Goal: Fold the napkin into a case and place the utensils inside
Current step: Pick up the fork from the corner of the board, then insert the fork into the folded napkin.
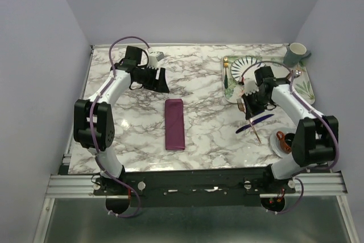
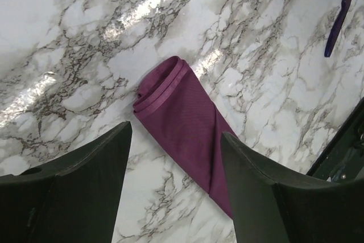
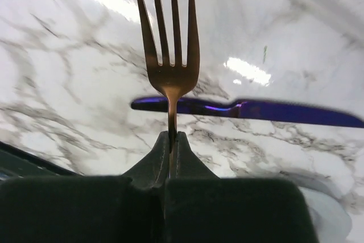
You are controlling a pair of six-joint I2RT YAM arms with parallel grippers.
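Jaws pinched tight on the right gripper [image 3: 172,140], and we see them clamped on the thin neck of the copper-coloured fork [image 3: 170,66], just below the head, its four tines pointing away from the wrist camera. Beneath the fork's neck the dark blue knife [image 3: 250,109] lies flat across the marble table [image 1: 205,83], running crosswise to the fork. From the top camera we find the right gripper [image 1: 250,106] at the right side of the table, the fork [image 1: 245,106] and the knife [image 1: 254,123] crossing each other just beneath it; we cannot tell whether the fork is off the surface. Over on the other side, the left gripper [image 2: 175,132] has its jaws spread wide with nothing between them but air. Its wrist camera looks down on the case [image 2: 182,118], the plum-purple cloth folded into a long narrow pouch with rolled layers showing at its far end. From above, the case [image 1: 174,124] lies lengthwise in the middle of the table, well apart from both utensils, and the left gripper [image 1: 161,83] sits up and to the left of its far end, not touching it. At the far right a leaf-patterned tray [image 1: 307,92] carries a striped plate [image 1: 242,66], with a grey-green mug [image 1: 296,55] at its far corner.
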